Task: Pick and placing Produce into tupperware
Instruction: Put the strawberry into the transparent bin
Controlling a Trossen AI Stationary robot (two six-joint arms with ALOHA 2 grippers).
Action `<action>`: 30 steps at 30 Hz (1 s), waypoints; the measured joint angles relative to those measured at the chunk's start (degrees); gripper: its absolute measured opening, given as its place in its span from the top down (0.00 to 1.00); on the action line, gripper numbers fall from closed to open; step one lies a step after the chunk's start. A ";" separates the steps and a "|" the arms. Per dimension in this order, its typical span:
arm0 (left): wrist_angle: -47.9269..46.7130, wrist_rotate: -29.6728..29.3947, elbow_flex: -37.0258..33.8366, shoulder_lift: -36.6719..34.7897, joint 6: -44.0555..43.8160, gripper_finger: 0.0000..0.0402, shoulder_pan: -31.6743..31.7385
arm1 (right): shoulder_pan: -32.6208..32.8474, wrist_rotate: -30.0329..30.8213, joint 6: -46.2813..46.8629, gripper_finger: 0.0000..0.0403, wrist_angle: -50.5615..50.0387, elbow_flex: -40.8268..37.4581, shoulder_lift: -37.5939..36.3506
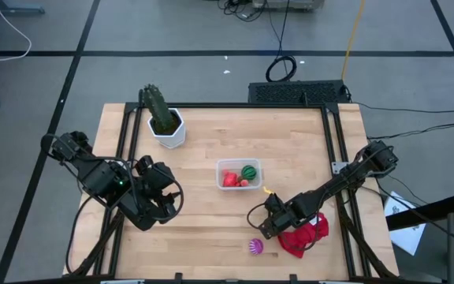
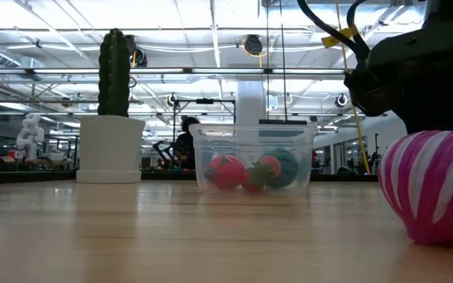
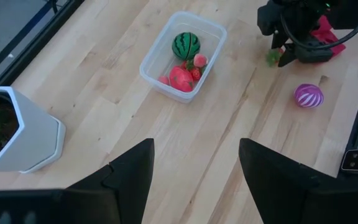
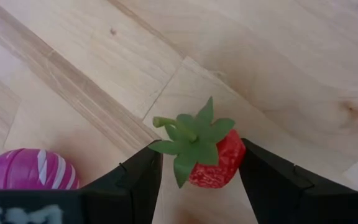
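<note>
The clear tupperware tub (image 1: 239, 174) sits mid-table and holds a green striped ball (image 3: 186, 45), a red strawberry (image 3: 180, 79) and small pink bits. A purple striped piece (image 1: 256, 247) rests on the table near the near edge; it also shows in the low view (image 2: 435, 187). My right gripper (image 4: 199, 163) is part open around a red strawberry (image 4: 211, 159) with a green leafy top, between the tub and the purple piece (image 4: 25, 168). My left gripper (image 3: 194, 163) is open and empty, left of the tub. My right gripper has the strawberry's red body (image 4: 225, 163) between its two open fingers, one on each side. The green leafy top (image 4: 191, 135) points toward the wrist. The fingers come down nearly straight. Whether the strawberry is clear of the table, I cannot tell.
A green cactus in a white hexagonal pot (image 1: 166, 126) stands at the far left of the table. A red cloth (image 1: 306, 235) lies crumpled at the near right, beside my right arm. Bare wood lies between the tub and my left gripper.
</note>
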 joint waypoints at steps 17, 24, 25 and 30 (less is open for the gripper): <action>0.00 0.00 0.00 0.00 1.09 0.40 0.00 | 0.00 -0.15 -2.34 0.51 0.70 -0.15 0.13; 0.00 0.00 0.00 0.00 1.11 0.40 0.00 | 0.00 -0.15 -2.24 0.51 0.74 -0.15 0.15; 0.00 -0.01 0.00 0.00 1.12 0.40 0.00 | 0.00 -0.15 -2.20 0.51 0.76 -0.15 0.15; 0.00 0.00 0.00 0.00 1.14 0.40 0.00 | 0.00 -0.15 -1.79 0.51 0.74 -0.15 0.17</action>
